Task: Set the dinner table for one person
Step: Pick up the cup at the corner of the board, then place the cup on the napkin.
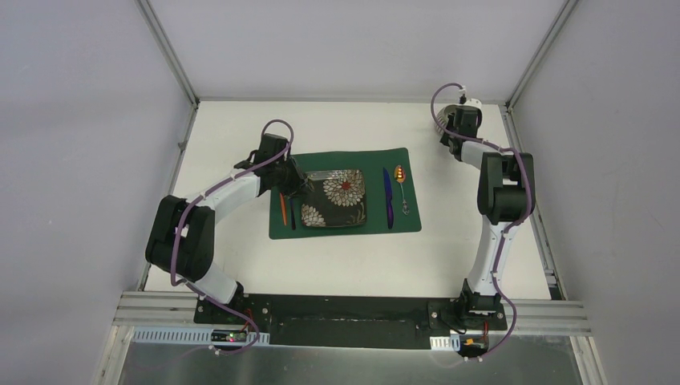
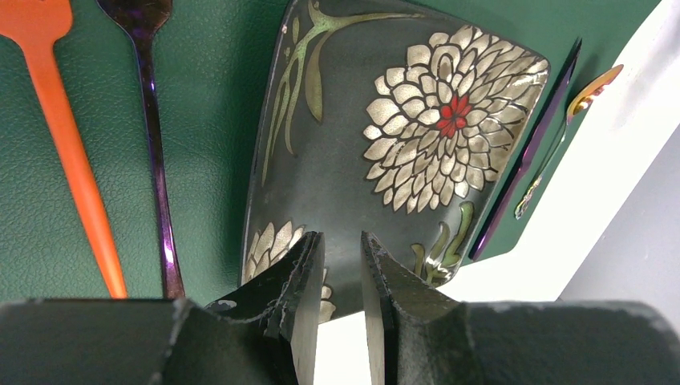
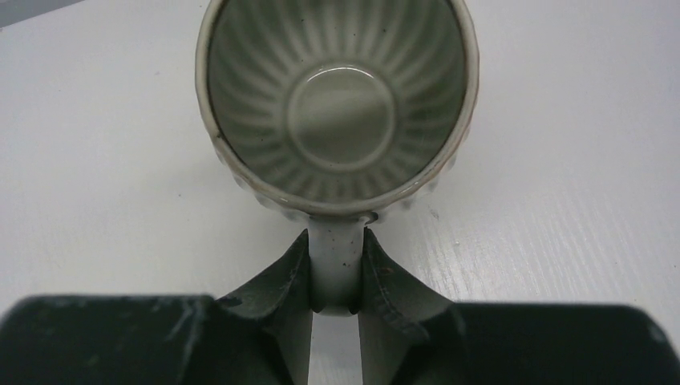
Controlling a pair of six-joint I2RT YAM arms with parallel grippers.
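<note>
The white dinner table (image 1: 240, 128) carries a green placemat (image 1: 405, 160) with a dark flowered plate (image 1: 337, 199) on it. My left gripper (image 1: 300, 188) hangs over the plate's left rim. In the left wrist view its jaws (image 2: 341, 237) stand a narrow gap apart with nothing between them, above the plate's edge (image 2: 337, 176). My right gripper (image 1: 463, 114) is at the far right corner. In the right wrist view it (image 3: 337, 241) is shut on the handle of a pale ribbed mug (image 3: 337, 104), which is upright and empty. The mug is mostly hidden in the top view.
An orange fork (image 1: 283, 210) and a dark purple fork (image 1: 292, 215) lie left of the plate. A purple knife (image 1: 388, 196) and a gold spoon (image 1: 402, 188) lie to its right. Aluminium frame posts (image 1: 168, 52) and grey walls edge the table.
</note>
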